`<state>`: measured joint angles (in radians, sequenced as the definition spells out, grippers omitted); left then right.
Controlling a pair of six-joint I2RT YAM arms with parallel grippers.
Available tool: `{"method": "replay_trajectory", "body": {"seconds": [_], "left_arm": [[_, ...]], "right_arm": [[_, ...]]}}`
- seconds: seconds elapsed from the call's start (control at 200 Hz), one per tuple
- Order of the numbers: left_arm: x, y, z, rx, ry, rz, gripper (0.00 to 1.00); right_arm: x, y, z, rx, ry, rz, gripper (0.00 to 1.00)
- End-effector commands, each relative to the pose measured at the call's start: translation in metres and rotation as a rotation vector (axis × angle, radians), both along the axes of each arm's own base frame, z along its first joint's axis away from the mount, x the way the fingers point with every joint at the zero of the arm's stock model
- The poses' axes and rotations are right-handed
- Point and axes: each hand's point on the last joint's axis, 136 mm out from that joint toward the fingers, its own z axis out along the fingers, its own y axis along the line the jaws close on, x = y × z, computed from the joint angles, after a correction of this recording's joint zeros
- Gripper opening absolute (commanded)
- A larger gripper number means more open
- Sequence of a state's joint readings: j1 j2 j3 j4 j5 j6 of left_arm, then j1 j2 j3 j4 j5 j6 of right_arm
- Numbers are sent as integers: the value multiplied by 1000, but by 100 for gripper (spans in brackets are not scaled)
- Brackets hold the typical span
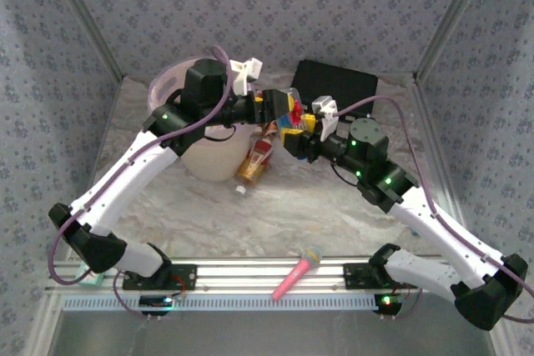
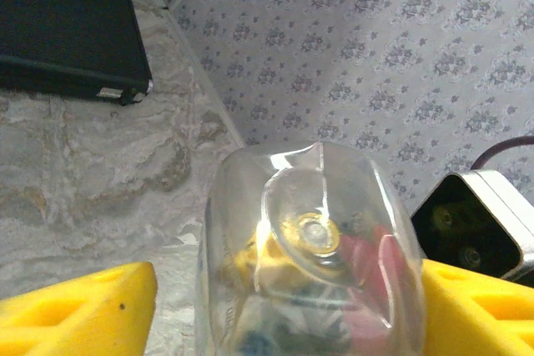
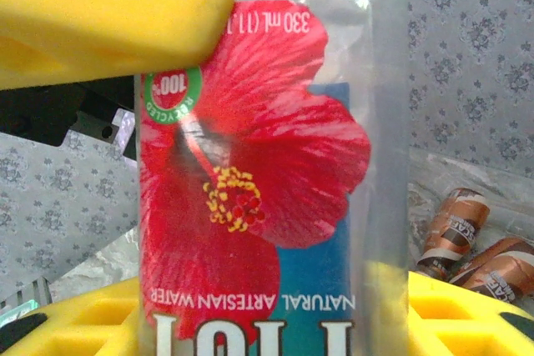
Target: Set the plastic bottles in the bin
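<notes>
Hibiscus-label bottle (image 3: 267, 206) was close up on my right wrist feed | right pincer (image 1: 292, 132) was clamped on it | left pincer (image 2: 289, 298) stood apart around its base | I had it above tabletop (image 1: 292, 214), just right of bin (image 1: 163, 81)

Floral-patterned walls (image 1: 275, 6), marbled tabletop (image 1: 284, 223)

The right gripper (image 3: 242, 164) held a clear bottle (image 3: 350, 206) close before the lens. One yellow finger (image 3: 100, 14) of the left gripper pressed on its upper left, and the right gripper's fingers showed below on both sides of it. The label bore a red hibiscus on blue, with upside-down print reading NATURAL ARTESIAN WATER and 330 mL. At the right, two orange-brown bottles (image 3: 455, 231) lay side by side on the marbled tabletop (image 3: 501, 193), before a patterned wall (image 3: 476, 39).
</notes>
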<state>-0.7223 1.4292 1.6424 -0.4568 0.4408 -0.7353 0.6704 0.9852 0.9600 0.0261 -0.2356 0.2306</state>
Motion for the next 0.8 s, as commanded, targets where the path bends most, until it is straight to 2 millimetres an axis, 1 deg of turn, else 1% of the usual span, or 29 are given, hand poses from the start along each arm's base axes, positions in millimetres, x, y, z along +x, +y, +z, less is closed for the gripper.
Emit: {"method": "replay_trajectory", "body": {"seconds": [0.0,0.215,0.325,0.395,0.465,0.485,0.525,0.565,0.63,0.685,0.75,0.795], "left_arm": [[6,-6,1,-12,-18,7,71],[16,-8,1,-21,-23,37,59],[21,-6,1,-22,-23,52,57],[27,-2,3,-31,-23,67,57],[35,4,6,-42,-21,90,57],[37,6,7,-45,-21,95,57],[42,13,10,-52,-23,109,57],[48,19,10,-57,-17,127,56],[57,31,15,-64,-28,158,55],[68,47,19,-68,-37,198,55],[79,67,29,-81,-50,241,54],[87,84,36,-93,-60,273,54]], "right_arm": [[-2,1,25,44,-56,8,50],[0,7,29,57,-63,24,50],[3,6,29,52,-60,17,53],[5,6,32,50,-60,14,63],[6,3,36,46,-58,6,78],[6,3,37,46,-53,4,84],[8,-1,39,51,-37,-6,94],[9,-5,41,59,-23,-12,100],[11,-13,45,78,1,-23,100],[13,-25,46,91,23,-55,100],[17,-43,42,92,61,-120,100],[20,-57,36,78,92,-175,100]]}}
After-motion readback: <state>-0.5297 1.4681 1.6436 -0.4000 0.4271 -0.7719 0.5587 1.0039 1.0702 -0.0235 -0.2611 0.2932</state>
